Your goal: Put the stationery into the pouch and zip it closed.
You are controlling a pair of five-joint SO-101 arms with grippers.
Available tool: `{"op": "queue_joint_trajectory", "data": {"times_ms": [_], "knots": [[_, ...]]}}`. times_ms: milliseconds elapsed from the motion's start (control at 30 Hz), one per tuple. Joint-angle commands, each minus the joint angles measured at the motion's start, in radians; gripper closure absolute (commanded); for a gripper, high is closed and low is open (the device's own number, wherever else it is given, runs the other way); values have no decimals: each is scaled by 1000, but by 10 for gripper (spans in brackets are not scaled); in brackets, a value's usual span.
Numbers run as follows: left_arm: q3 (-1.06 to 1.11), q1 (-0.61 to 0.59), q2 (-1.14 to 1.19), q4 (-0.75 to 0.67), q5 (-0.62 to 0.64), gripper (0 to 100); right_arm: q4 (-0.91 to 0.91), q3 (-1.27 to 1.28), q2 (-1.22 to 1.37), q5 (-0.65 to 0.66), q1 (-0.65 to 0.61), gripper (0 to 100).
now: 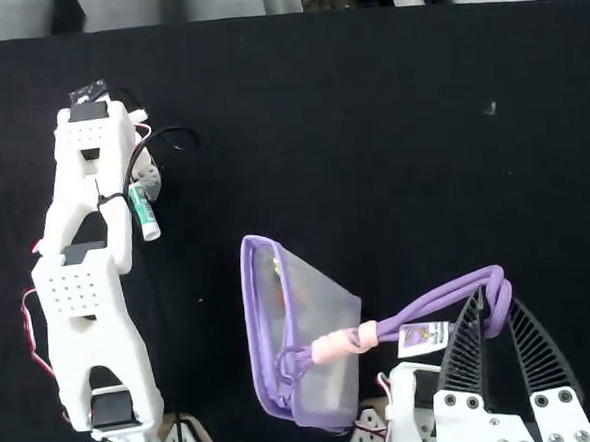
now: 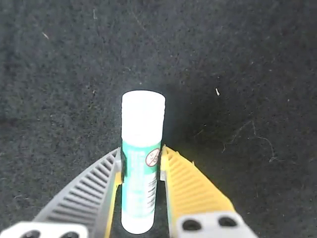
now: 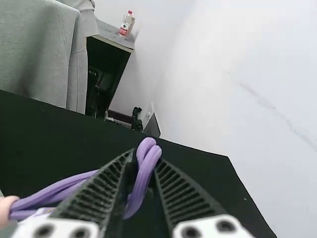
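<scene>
Left gripper (image 2: 142,154): closed on a glue stick (image 2: 142,148), one finger pressed against each side of the tube.
Glue stick: white cap, green-and-white label, the cap end jutting past the fingertips. In the high view it sits beside the left arm (image 1: 88,284), over the far-left part of the table. Whether it touches the cloth cannot be told.
Pouch (image 1: 317,330): translucent with purple trim, near the middle of the table toward the near edge and well apart from the glue stick. Its purple-rimmed mouth faces left and stands open.
Cord (image 1: 435,303): purple and doubled, running right from the pouch through a pink bead (image 1: 345,342). A small white tag (image 1: 422,336) hangs just beside it.
Right gripper (image 3: 144,162): pinched tight on the looped end of the cord, at the near right.
Table (image 1: 369,126): covered in black cloth.
</scene>
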Motion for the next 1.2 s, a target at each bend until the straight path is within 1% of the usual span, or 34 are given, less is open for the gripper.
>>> {"op": "queue_joint_trajectory", "data": {"times_ms": [0,100,167,300,367,567,733,867,1000,1100,1167], "knots": [[-71,10,-44,-6,0,960,32,7,8,-2,9,987],[-162,12,-44,25,0,961,32,7,8,-2,9,987],[-266,13,-44,77,0,961,32,7,8,-2,9,987],[-567,51,-44,239,0,961,32,8,8,-2,9,987],[-740,93,-44,327,-2,961,32,8,8,-3,9,987],[-1035,205,-68,330,0,961,32,24,8,-2,11,987],[-1130,288,-129,330,0,961,31,64,8,-2,11,987],[-1138,298,-218,331,5,961,31,64,7,-2,11,987],[-1135,300,-354,331,6,962,29,64,7,-2,11,987],[-1082,305,-480,331,6,962,28,64,7,-2,11,987],[-1003,335,-582,331,6,962,28,64,7,-2,11,987]]}}
